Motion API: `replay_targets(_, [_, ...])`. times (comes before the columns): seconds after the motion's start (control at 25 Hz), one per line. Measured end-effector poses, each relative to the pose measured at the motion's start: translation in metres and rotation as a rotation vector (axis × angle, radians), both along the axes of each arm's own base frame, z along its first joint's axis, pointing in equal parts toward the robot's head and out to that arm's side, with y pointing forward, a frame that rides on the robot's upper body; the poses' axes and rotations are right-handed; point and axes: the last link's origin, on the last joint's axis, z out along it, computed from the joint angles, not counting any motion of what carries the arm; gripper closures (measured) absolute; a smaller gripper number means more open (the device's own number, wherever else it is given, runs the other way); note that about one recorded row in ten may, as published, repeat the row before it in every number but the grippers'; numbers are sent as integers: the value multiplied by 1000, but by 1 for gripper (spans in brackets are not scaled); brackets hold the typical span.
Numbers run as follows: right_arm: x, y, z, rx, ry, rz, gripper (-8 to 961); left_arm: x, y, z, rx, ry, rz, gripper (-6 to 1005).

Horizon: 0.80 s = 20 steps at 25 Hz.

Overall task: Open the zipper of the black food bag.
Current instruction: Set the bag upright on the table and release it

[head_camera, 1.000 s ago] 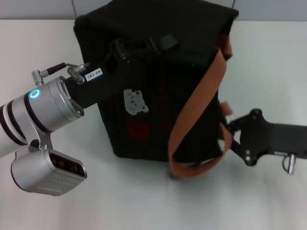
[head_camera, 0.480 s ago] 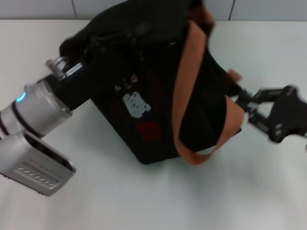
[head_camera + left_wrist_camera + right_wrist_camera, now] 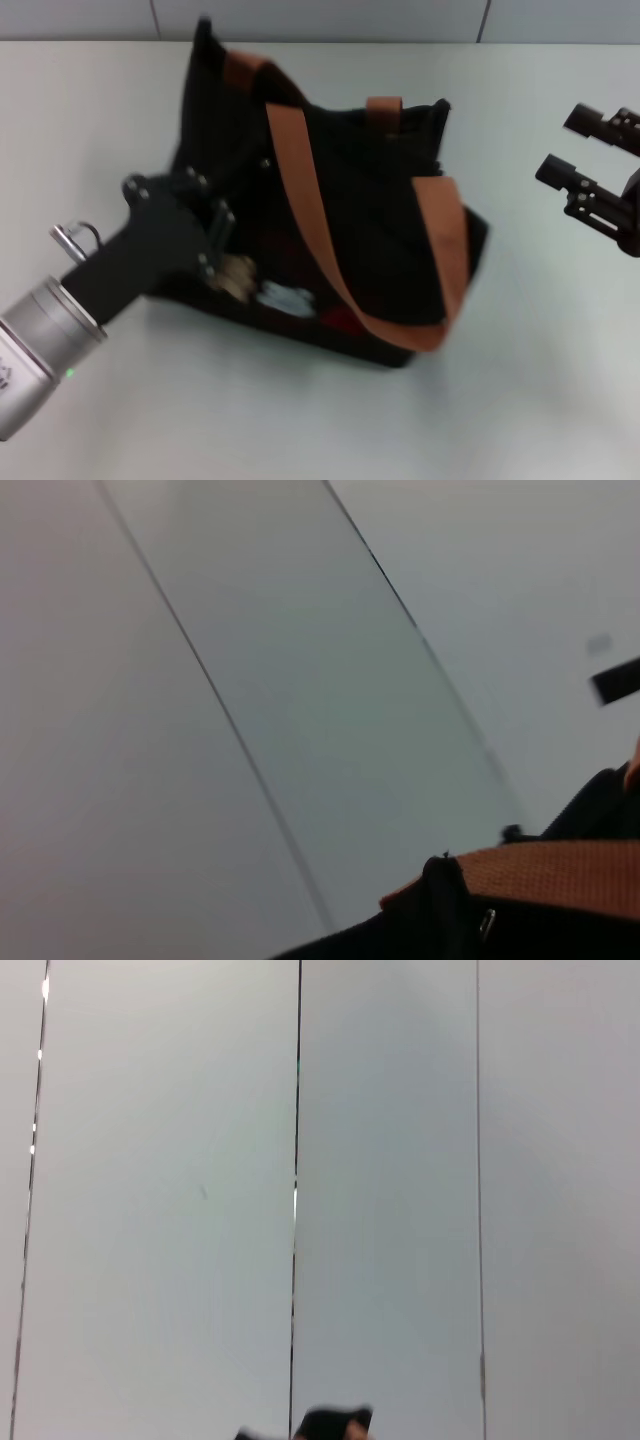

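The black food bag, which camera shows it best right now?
The head view: the whole black food bag lies tipped on the table, straps across it, the left gripper at its side. The left wrist view catches only an edge with an orange strap. The right wrist view shows hardly anything of it.

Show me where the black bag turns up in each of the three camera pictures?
Head view: the bag fills the middle of the table, tipped over, the left claw against its side.
Left wrist view: only a bottom corner shows, dark fabric under an orange strap.
Right wrist view: I cannot tell; only a dark scrap at the bottom edge.
Shared landmark: the orange strap.
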Motion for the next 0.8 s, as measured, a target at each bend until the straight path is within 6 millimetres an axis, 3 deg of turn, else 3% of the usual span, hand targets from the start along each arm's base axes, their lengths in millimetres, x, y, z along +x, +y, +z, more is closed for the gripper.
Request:
replay_targets(0.12, [-2,0,0,5,23,10,447,2,-6,-6,-99,-60,25,902])
replay_targets(0.4, [-3,-3,-2,-6,39,25,346,29,-9,-27,-409,-203,34,905])
replay_targets(0.64, [2,-6,1,4,58,3,328,33,-7,-26,-422,-228,41,801])
replay_targets(0.76, [3,-8,1,6,76,4,323,33,-7,-26,-422,-228,41,671])
replay_targets(0.8, [4,-11,2,14,88,13,322,27,-3,-18,-396,-249,69,627])
